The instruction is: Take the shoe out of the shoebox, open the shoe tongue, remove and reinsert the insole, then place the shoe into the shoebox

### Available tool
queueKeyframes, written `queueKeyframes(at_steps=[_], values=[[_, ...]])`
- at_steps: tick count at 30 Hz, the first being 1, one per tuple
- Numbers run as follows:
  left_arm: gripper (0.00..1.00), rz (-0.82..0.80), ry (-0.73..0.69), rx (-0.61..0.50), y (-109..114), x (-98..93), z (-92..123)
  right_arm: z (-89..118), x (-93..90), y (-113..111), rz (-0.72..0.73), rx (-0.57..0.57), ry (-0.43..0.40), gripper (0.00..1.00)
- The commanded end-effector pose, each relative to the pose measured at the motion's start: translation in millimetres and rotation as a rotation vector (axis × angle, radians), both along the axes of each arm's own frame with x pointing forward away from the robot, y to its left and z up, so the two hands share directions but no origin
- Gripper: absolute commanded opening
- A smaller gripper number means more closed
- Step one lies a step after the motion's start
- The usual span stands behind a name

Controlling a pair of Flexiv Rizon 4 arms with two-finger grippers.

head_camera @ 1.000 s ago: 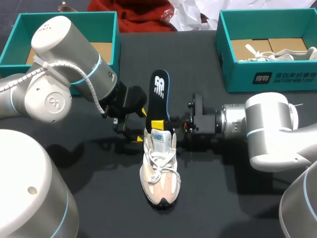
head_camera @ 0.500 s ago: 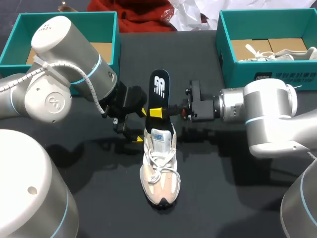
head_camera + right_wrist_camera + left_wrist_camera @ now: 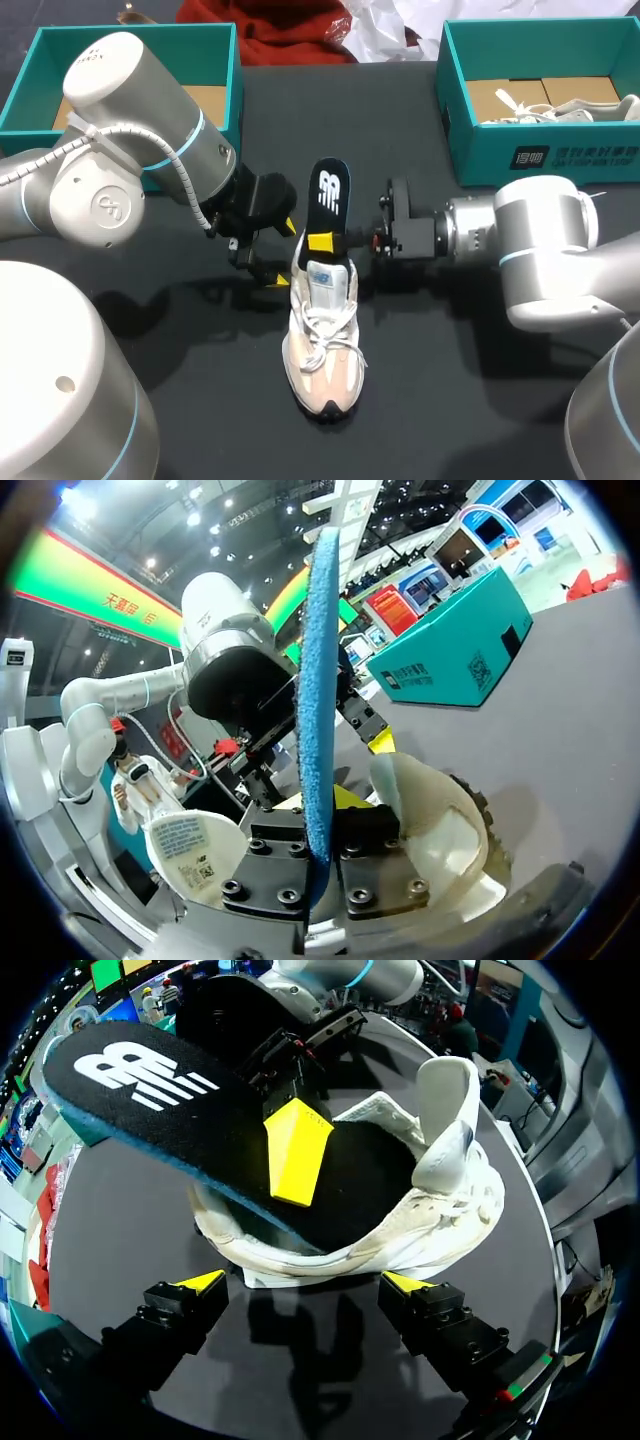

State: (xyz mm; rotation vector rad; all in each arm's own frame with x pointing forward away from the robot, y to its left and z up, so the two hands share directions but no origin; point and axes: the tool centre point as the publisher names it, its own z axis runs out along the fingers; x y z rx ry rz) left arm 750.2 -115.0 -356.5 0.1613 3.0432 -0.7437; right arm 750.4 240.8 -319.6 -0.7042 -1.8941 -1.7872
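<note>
The head view looks down from above and behind on the tabletop (image 3: 220,385). The left wrist view is close beside the shoe (image 3: 440,1210); the right wrist view faces it, along the insole (image 3: 318,680) edge. All share the shoe.
</note>
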Motion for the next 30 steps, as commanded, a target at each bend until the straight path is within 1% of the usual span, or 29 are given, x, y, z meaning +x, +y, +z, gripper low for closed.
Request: queueKeyframes(at_steps=[1,6,10,11,12,13,14,16,25,30], values=[[1.0,0.0,-0.001,0.001,0,-0.3,-1,-6,-14.1,-1,-0.018,0.0,0.01,0.0],[1.0,0.0,-0.001,0.001,0,-0.3,-1,-8,-19.5,-1,-0.018,-0.006,0.022,0.0],[1.0,0.0,-0.001,0.001,0,-0.3,-1,-9,-22.1,0,-0.009,-0.012,0.008,0.0],[1.0,0.0,-0.001,0.001,0,-0.3,-1,-9,-22.4,0,-0.008,-0.012,-0.001,0.08],[1.0,0.0,-0.001,0.001,0,-0.3,-1,-8,-22.6,0,-0.009,-0.014,-0.009,0.2],[1.0,0.0,-0.001,0.001,0,-0.3,-1,-6,-22.7,0,-0.01,-0.015,-0.016,0.25],[1.0,0.0,-0.001,0.001,0,-0.3,-1,-4,-22.2,1,-0.011,-0.016,-0.027,0.31],[1.0,0.0,-0.001,0.001,0,-0.3,-1,1,-20.4,1,-0.01,-0.022,-0.042,0.34],[1.0,0.0,-0.001,0.001,0,-0.3,-1,17,-7.9,0,0.004,-0.052,-0.089,0.3],[1.0,0.0,-0.001,0.001,0,-0.3,-1,22,0.5,-3,0.002,-0.066,-0.107,0.24]])
